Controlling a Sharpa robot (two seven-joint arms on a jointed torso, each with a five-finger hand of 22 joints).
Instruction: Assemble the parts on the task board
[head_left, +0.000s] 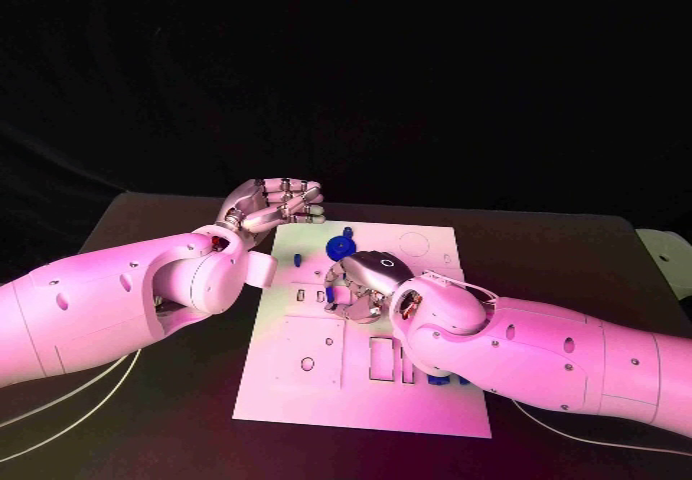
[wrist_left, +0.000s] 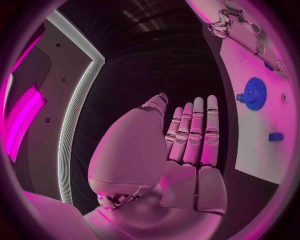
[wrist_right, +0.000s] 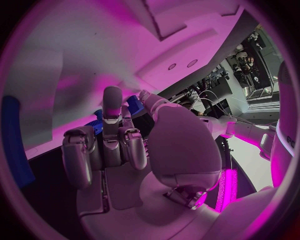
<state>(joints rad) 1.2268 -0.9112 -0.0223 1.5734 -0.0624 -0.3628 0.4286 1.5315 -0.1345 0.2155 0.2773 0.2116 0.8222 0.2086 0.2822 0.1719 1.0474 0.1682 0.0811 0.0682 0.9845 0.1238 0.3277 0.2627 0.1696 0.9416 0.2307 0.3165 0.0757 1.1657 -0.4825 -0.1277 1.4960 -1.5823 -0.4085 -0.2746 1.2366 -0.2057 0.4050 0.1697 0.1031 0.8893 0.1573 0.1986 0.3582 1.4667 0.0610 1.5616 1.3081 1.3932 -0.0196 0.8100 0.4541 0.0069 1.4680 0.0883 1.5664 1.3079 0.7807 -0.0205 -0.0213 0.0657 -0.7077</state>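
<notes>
Working mid-board, the right hand (head_left: 364, 290) pinches a blue part (head_left: 340, 294) (seating it, I judge); next comes the release. The left hand (head_left: 271, 208) waits empty, fingers straight together.

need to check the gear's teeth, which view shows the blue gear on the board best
The left wrist view: the blue gear lies unobstructed on the task board, teeth visible. The head view shows it small, beside the right hand. In the right wrist view I cannot pick it out.
</notes>
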